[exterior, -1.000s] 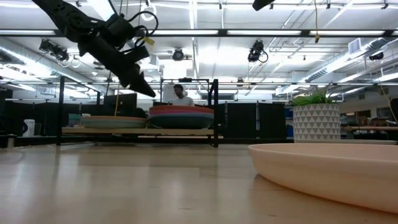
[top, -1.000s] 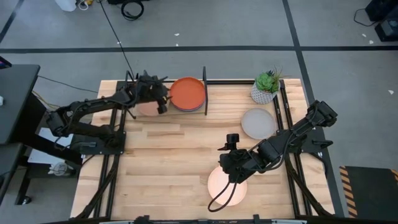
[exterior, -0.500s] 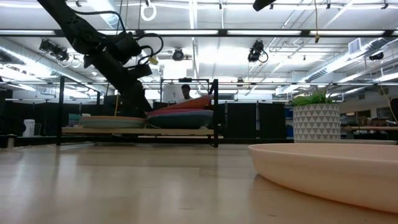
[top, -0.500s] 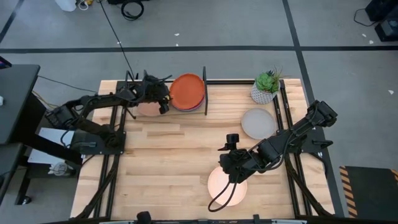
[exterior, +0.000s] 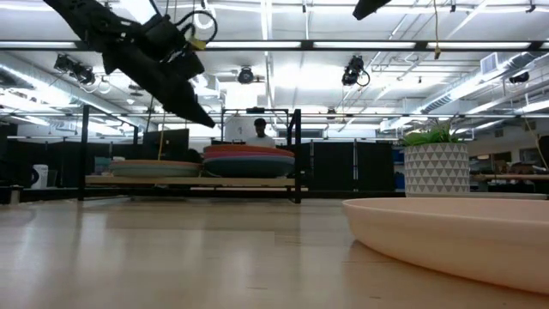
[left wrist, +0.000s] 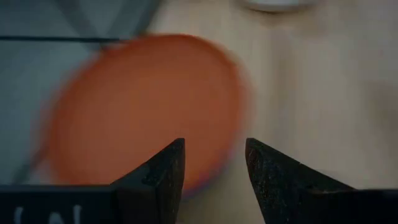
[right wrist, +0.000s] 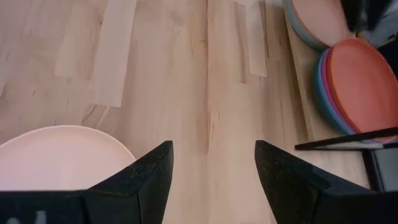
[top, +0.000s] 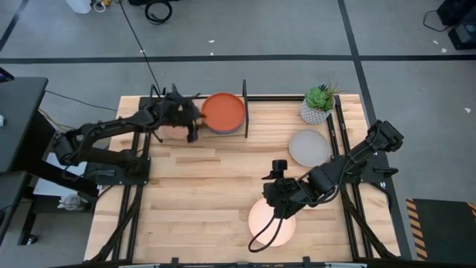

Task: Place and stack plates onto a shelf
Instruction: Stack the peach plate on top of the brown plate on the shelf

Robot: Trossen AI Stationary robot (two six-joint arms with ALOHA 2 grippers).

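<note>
At the back of the light wood tabletop (top: 216,186), the wood-plank shelf with thin black rods (top: 242,112) is carrying two stacks: the orange-red round plate (top: 224,111) is lying flat on top of magenta and blue plates, and a tan plate on a teal one (right wrist: 314,22) is sitting in the neighbouring bay. The left gripper (top: 191,124) is hovering above the shelf beside the orange-red plate, jaws released and empty. The right gripper (top: 274,202) is hanging over the cream plate (top: 271,221) near the front edge, fingers spread, gripping nothing. A grey plate (top: 308,147) is lying by the white pot with a green plant (top: 317,104).
</note>
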